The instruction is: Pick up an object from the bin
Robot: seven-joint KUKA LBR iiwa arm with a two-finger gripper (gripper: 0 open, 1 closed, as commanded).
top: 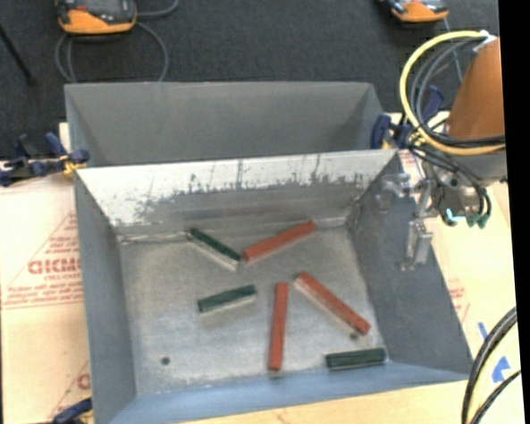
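My gripper [416, 245] hangs over the bin's sloping right wall, apart from every loose thing, and I see nothing in it. Nearest to it, on the floor to its lower left, lies a long red block [331, 303], set diagonally. A second red block [278, 242] lies tilted near the back wall, to the left of the gripper. A dark green block [355, 359] rests flat in the front right corner.
More blocks lie spread over the floor: a red one [277, 326] lying almost front to back in the middle, a green one [227, 298] left of it, and another green one [215, 245] at the back. The floor's left part is bare. The arm and its cables are at the right.
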